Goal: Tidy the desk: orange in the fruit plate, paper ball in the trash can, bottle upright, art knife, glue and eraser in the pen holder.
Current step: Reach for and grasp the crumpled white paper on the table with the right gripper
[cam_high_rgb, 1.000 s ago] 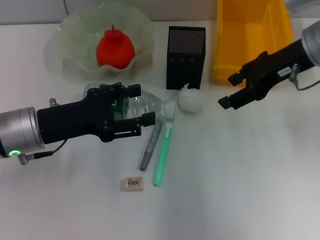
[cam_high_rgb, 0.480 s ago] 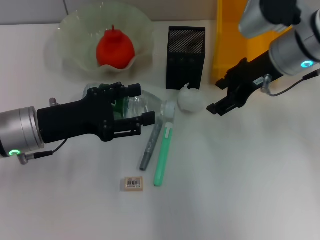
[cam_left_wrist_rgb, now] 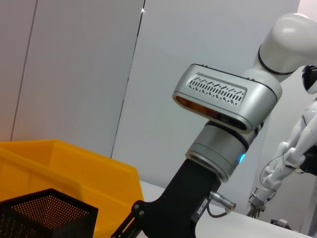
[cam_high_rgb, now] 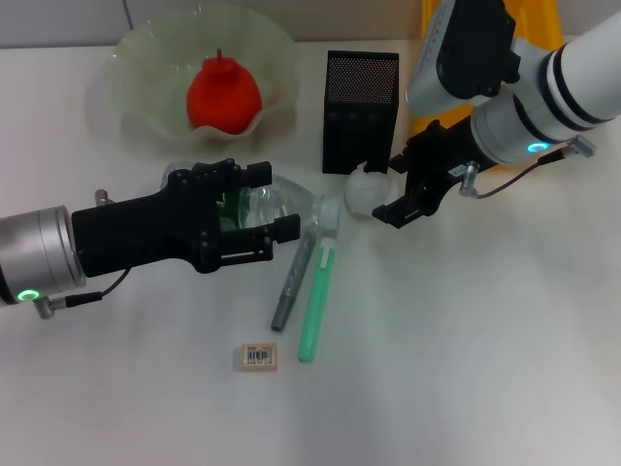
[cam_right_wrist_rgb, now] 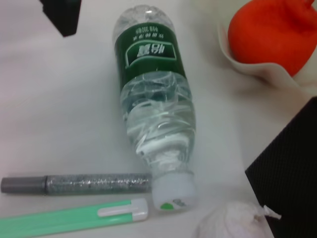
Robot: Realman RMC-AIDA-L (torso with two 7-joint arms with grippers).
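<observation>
While the orange [cam_high_rgb: 223, 92] sits in the fruit plate [cam_high_rgb: 131, 68] at upper left, my left gripper [cam_high_rgb: 262, 209] spreads wide in the air above the bottle [cam_high_rgb: 281, 206], which lies flat on the desk [cam_high_rgb: 466, 349] at centre, not clamped. Below it lies the eraser [cam_high_rgb: 257, 356]. At centre top stands the pen holder [cam_high_rgb: 361, 109], the paper ball [cam_high_rgb: 370, 192] just below. My right gripper [cam_high_rgb: 403, 189] hangs open beside that ball, holding nothing, near the trash can [cam_high_rgb: 427, 116].
</observation>
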